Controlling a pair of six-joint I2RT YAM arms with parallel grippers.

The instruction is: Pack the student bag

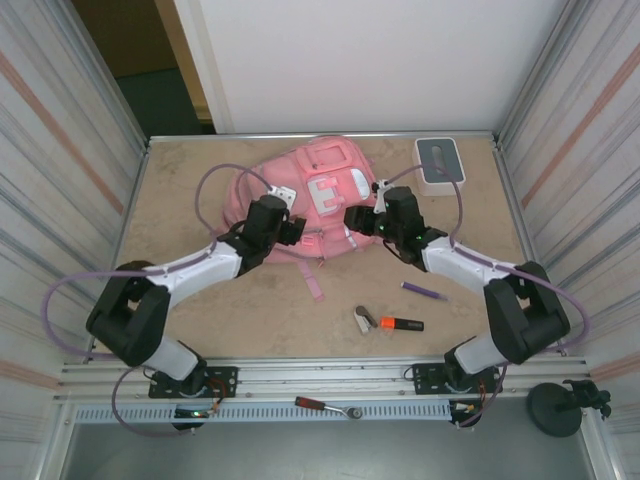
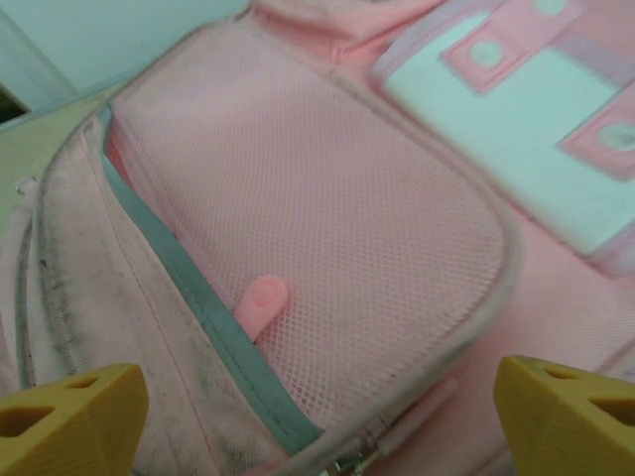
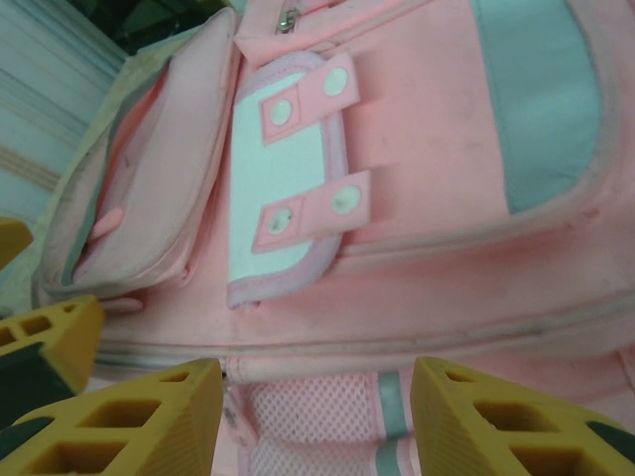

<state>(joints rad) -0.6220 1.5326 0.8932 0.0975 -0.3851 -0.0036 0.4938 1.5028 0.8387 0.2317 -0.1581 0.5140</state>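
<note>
Left gripper [image 1: 294,230] and right gripper [image 1: 358,218] are hovering released, student bag [image 1: 322,180] lying between them on tabletop [image 1: 260,315].

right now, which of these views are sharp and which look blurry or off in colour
top external: evenly lit and sharp, with only soft shadows under the arms; left wrist: student bag mesh crisp mid-frame, white patch at top right blurred, whites tinted cool; right wrist: same cool tint, bag slightly soft, right end effector fingers blurred up close.
</note>
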